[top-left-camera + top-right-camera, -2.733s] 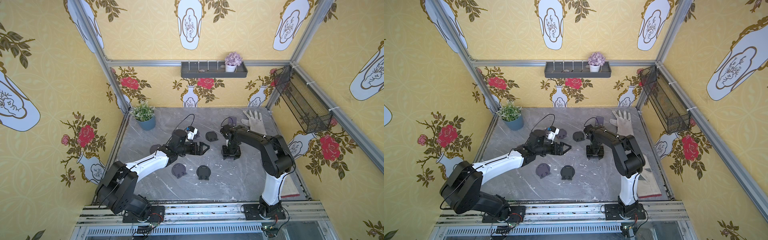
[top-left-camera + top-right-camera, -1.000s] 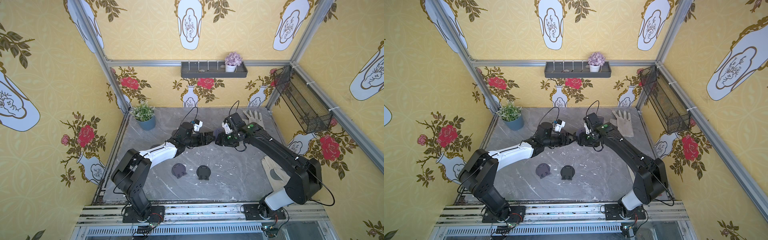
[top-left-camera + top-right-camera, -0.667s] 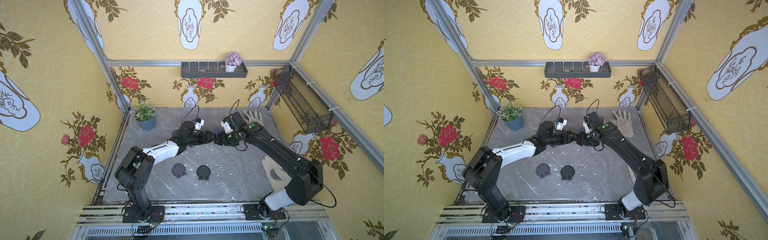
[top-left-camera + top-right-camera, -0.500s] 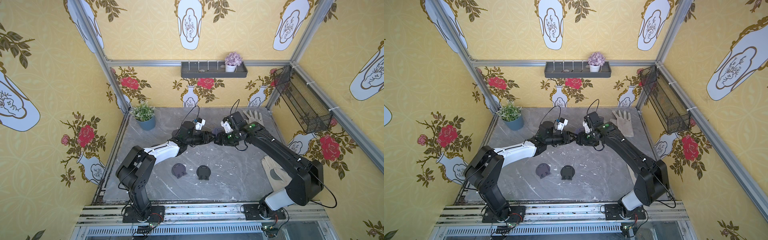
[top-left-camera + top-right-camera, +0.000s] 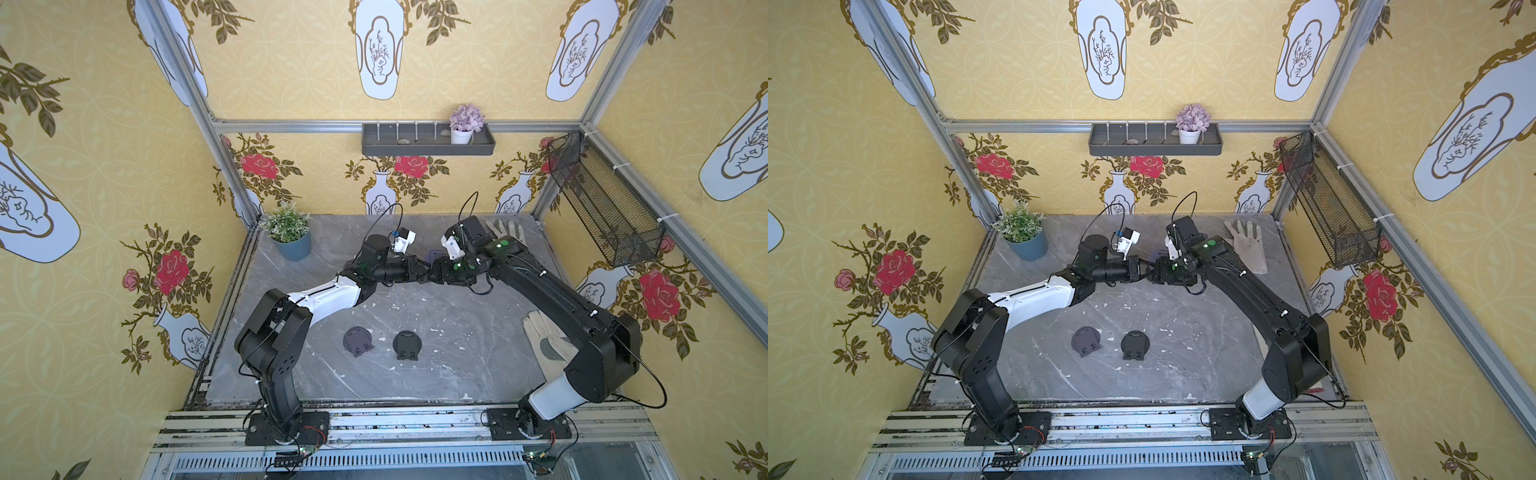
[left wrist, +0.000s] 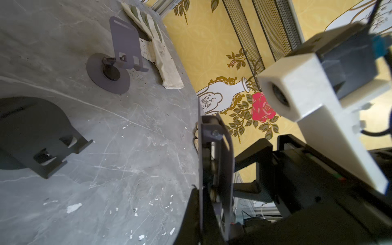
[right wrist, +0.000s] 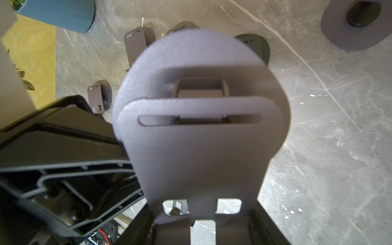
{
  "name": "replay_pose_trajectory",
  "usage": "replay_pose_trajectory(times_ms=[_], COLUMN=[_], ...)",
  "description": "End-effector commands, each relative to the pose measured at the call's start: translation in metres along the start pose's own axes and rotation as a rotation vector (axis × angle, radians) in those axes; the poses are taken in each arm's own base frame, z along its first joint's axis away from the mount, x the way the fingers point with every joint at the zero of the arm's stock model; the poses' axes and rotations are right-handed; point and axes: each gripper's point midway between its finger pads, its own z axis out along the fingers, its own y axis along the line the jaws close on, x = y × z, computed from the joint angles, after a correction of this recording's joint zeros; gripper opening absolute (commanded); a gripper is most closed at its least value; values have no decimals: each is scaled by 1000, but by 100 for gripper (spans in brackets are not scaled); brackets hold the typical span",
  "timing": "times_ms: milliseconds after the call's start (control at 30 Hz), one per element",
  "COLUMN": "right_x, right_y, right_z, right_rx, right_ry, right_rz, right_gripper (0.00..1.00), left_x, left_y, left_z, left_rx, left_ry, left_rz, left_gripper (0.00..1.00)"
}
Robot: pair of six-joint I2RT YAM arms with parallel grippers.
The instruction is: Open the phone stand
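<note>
phone stand (image 7: 199,148) | grey, round base | nearly folded | held aloft

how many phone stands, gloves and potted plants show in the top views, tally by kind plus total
pale work glove: 2
potted plant: 2, one green, one lilac
grey folding phone stand: 3, one in both arms' jaws; wrist views show more, like an open stand by a glove
total: 7

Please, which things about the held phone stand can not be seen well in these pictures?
- Both top views: the phone stand is tiny, mostly covered by the left gripper and right gripper.
- Left wrist view: it shows edge-on; fingers cut by the edge.
- Right wrist view: too close, blurred.
</note>
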Motion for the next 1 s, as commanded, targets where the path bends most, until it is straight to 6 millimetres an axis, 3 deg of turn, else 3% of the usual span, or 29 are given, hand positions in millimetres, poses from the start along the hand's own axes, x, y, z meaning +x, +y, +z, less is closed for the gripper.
replay_pose_trajectory(times_ms=[0,400,633,833,900,967], right_x=[-4,-2,0,-1,-1,-4], right_y=[15,17,17,18,19,22], right_z=[-5,-22,-26,-20,-17,-17], right_rx=[-69,-73,-76,-86,-91,-106], right_ry=[1,44,63,71,73,69], right_rz=[-38,-33,-39,-37,-37,-38], right_gripper=[46,47,47,48,53,71], left_x=[22,25,26,22,18,13], left_y=[35,66,69,58,52,45], left_z=[-2,-19,-22,-21,-23,-23], left_rx=[-165,-361,-379,-346,-333,-317], left_ry=[92,100,103,84,69,55], left_rz=[79,245,261,249,247,245], left_gripper=[0,0,0,0,0,0])
